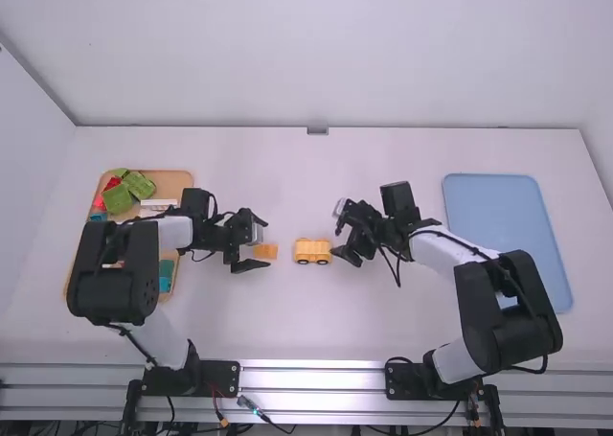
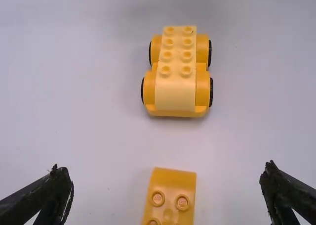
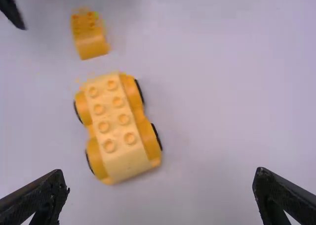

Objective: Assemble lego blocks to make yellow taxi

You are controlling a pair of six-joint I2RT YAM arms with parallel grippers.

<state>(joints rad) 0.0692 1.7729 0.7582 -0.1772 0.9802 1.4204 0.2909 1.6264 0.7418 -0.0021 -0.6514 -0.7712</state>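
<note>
My left gripper stands open around the left end of an orange-yellow block. In the left wrist view that gripper has one finger on each side of the studded block, touching neither side. A yellow wheeled car base with a pale yellow studded block on top stands upright, apart from the loose block; it shows in the left wrist view as the car base. My right gripper, open and holding nothing, is just right of it. The right wrist view shows my right gripper beside the car base.
A wooden tray at the left holds green, red, teal and white blocks, partly behind the left arm. A blue tray lies at the right, partly behind the right arm.
</note>
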